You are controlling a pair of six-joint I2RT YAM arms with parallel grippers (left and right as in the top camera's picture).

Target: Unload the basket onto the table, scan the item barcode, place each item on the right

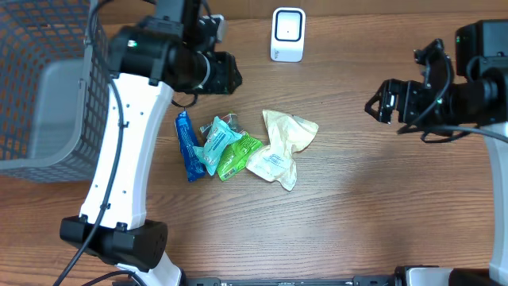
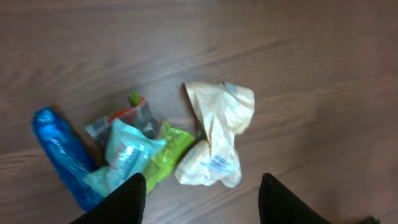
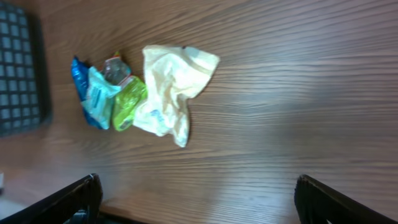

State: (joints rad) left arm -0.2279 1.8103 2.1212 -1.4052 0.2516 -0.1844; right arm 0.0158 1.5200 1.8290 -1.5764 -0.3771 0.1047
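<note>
A small pile of packets lies mid-table: a blue one [image 1: 187, 145], a teal one [image 1: 214, 143], a green one [image 1: 236, 155], a small clear one with red print [image 1: 226, 121] and a crumpled cream bag [image 1: 282, 143]. A white scanner [image 1: 287, 34] stands at the back edge. My left gripper [image 1: 228, 73] hovers behind the pile. In the left wrist view it [image 2: 202, 186] is open and empty, above the green packet [image 2: 168, 149] and cream bag [image 2: 217, 130]. My right gripper [image 1: 379, 103] hangs at the right, wide open [image 3: 196, 199] over bare wood, away from the cream bag [image 3: 168, 87].
A grey wire basket [image 1: 40, 87] fills the far left of the table, and its mesh [image 3: 18, 68] shows in the right wrist view. The left arm's white link [image 1: 127, 159] crosses the table just left of the pile.
</note>
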